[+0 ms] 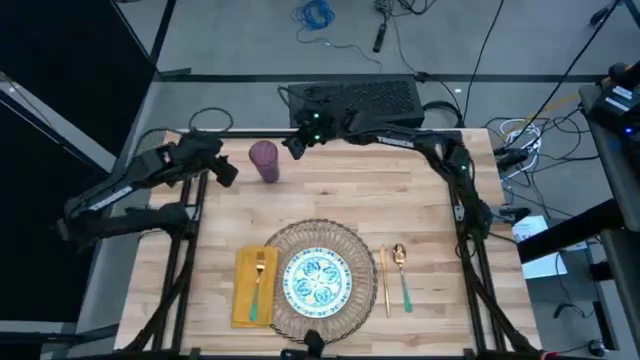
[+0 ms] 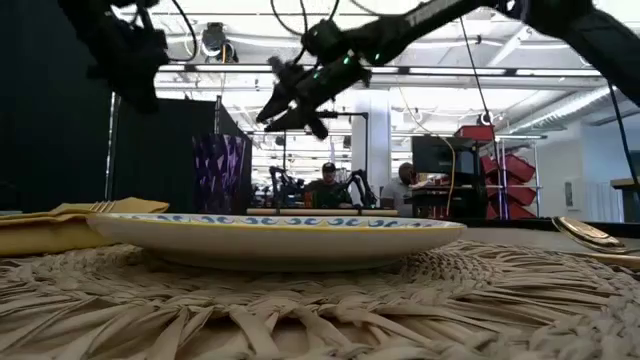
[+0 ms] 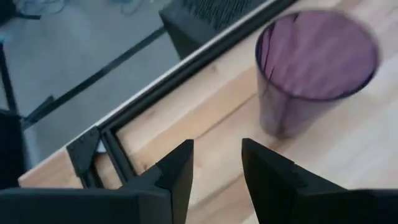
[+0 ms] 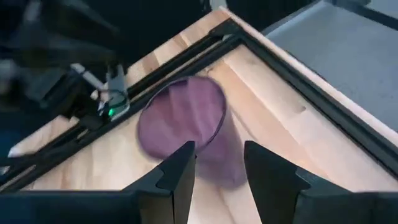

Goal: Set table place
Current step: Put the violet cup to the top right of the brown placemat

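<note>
Two open grippers, left (image 1: 228, 172) and right (image 1: 296, 146), flanking purple cup (image 1: 264, 160) near table (image 1: 430, 210) edge.

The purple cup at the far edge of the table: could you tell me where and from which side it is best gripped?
Probably across its wall, below the rim. The purple cup stands upright with its mouth open, apart from the place setting. It sits between the left gripper and right gripper, both open, neither holding it. A level approach from either side, fingers straddling the round wall, looks workable.

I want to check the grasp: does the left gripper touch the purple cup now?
Apart. In the left wrist view, bare wood shows between the open left gripper and the purple cup.
</note>
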{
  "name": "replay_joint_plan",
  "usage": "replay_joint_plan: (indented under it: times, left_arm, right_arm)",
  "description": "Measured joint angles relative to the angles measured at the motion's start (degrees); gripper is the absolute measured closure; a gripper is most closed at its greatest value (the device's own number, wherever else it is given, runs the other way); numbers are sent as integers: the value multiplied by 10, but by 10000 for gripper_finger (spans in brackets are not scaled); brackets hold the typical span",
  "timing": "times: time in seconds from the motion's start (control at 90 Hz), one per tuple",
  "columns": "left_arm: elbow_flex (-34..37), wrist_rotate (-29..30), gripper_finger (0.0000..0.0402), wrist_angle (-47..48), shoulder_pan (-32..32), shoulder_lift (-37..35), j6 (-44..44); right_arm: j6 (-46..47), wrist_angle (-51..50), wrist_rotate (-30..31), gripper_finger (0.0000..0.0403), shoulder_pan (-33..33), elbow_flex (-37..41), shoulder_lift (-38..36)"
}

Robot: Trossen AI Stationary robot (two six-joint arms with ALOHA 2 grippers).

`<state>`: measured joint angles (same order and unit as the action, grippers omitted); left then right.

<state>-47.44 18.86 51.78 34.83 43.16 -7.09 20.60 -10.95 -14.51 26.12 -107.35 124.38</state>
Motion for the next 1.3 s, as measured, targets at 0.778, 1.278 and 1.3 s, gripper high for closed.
replay_joint_plan:
  times: [0.778,1.278,1.3]
  left_arm:
    - [0,3,281,-24,0,48,3]
    - [0,-4,281,-41,0,66,4]
    - [0,-4,281,-41,0,66,4]
  right_arm:
    - [30,92,56,198,-18,0,34]
    - [34,112,55,198,-29,0,70]
    - [34,110,57,198,-29,0,70]
